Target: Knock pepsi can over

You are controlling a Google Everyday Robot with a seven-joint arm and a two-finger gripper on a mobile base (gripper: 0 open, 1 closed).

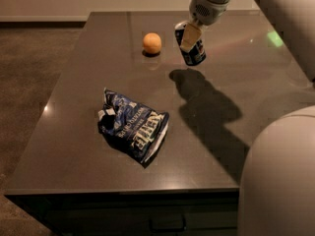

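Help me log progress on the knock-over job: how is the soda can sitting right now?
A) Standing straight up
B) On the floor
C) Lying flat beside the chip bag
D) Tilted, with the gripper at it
D: the soda can leans off vertical, its top tipped toward the orange, and the gripper is right against its upper part at the far side of the table.

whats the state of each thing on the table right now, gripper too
pepsi can: tilted, top leaning left, not flat on the table
gripper: at the can, over the table's far side
orange: resting on the table, left of the can, apart from it
chip bag: crumpled, lying flat near the front edge
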